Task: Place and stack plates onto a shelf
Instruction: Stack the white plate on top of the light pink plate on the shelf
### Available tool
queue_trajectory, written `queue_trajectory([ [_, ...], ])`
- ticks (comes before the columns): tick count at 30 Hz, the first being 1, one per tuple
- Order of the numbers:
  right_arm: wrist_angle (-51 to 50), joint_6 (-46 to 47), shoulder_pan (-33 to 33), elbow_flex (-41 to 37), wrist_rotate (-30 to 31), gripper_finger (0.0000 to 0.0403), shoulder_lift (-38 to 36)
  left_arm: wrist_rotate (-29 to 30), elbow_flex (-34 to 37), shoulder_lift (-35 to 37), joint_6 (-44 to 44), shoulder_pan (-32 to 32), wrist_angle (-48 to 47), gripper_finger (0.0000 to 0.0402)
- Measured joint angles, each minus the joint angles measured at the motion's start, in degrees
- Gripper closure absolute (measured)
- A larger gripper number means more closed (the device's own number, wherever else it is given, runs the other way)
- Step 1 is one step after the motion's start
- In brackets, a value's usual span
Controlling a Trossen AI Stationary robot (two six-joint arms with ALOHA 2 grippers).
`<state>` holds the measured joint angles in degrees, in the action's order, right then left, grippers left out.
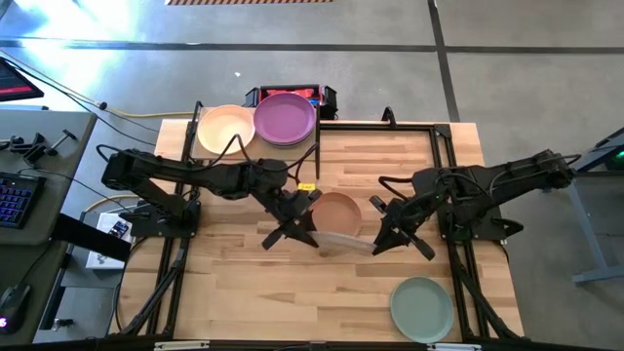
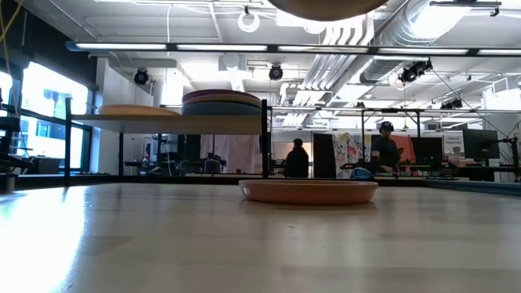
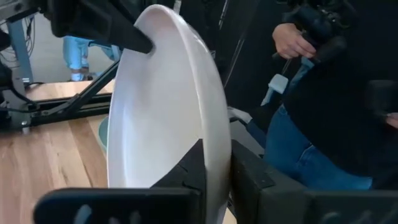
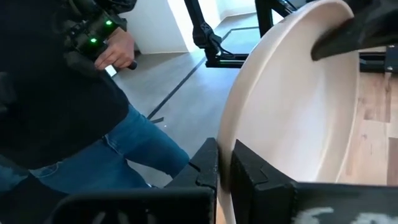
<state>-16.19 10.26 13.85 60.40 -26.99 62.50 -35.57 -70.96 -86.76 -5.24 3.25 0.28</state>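
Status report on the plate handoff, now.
Left pincer and right pincer both shut on the pale plate, held on edge above the terracotta plate. Purple plate tops a stack on the shelf. Person close by.

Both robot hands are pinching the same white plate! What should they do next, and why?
Probably the right gripper should let go. Both it and the left gripper pinch the rim of the cream plate, held on edge above the table. The shelf stands on the left arm's side, so that arm seems better placed to carry the plate there alone.
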Motion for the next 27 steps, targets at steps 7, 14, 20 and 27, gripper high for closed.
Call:
queue_trajectory([
  [7, -2.0, 0.0, 0.1, 0.0, 3.8, 0.0394, -0.1, 0.0, 0.0, 0.0, -3.6, 0.3, 0.4, 0.037],
  [14, -1.7, -0.5, -0.1, 0.0, 9.6, 0.032, 0.0, 3.9, 0.0, -0.3, -7.9, 0.2, 0.8, 0.0372],
  [20, -2.1, -1.3, -0.7, 0.0, 9.1, 0.0265, -1.3, 5.4, 0.0, 0.5, -8.1, -0.3, -0.3, 0.0373],
  [27, -3.1, -1.2, -2.5, 0.0, 10.9, 0.0249, -6.5, 7.7, 0.0, 3.2, -6.4, -0.8, -7.5, 0.0374],
])
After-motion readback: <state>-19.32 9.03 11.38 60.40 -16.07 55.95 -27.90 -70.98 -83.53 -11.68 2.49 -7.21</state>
